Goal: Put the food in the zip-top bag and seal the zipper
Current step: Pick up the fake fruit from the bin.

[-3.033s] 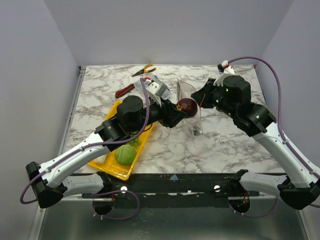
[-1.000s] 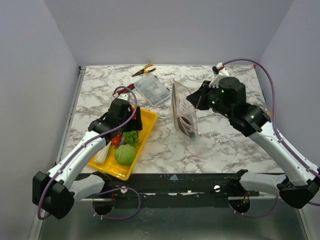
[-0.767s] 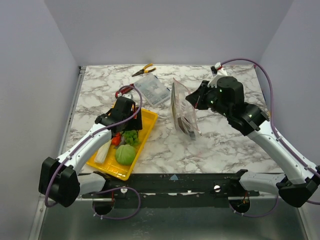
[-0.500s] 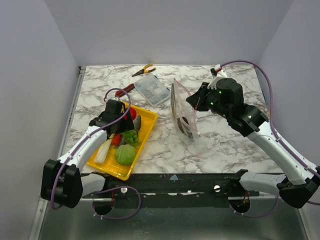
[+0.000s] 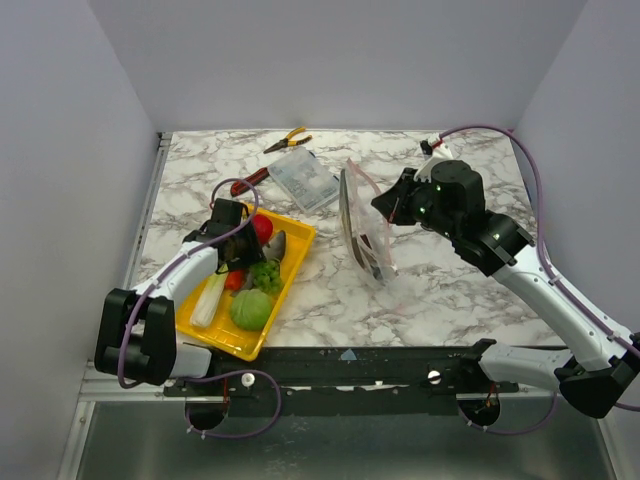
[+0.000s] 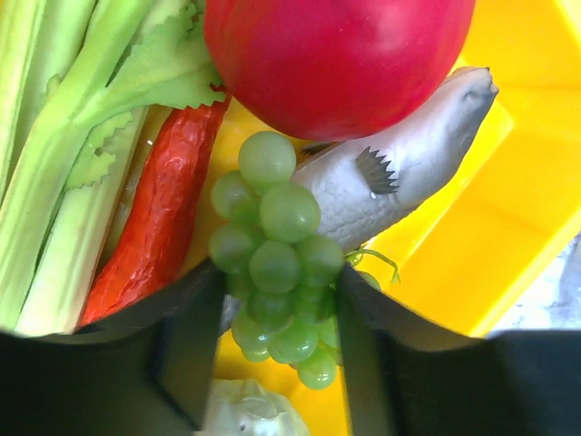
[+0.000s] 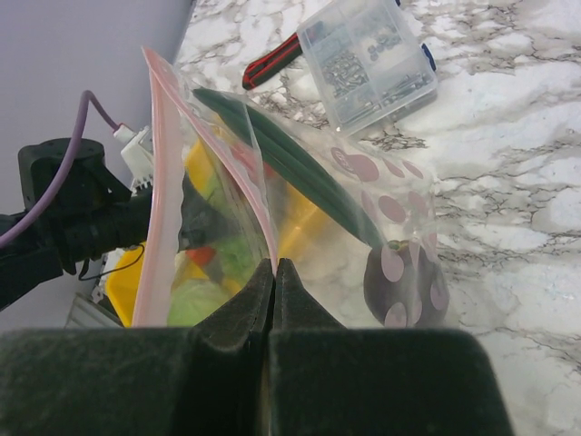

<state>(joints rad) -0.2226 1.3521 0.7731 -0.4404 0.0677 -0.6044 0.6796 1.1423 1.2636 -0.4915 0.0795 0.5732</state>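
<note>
Left fingers (image 6: 182, 354) are set astride the grape bunch (image 6: 272, 263) in the yellow tray (image 6: 536, 182), grip not discernible; right fingers (image 7: 231, 318) are pinched shut on the zip-top bag (image 7: 300, 200) at tabletop (image 5: 440, 290) centre. The touching fish (image 6: 408, 163) could be snagged.

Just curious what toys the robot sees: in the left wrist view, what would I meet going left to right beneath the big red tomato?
pale green leafy stalks → red chilli → bunch of green grapes → grey fish → bare yellow tray
</note>
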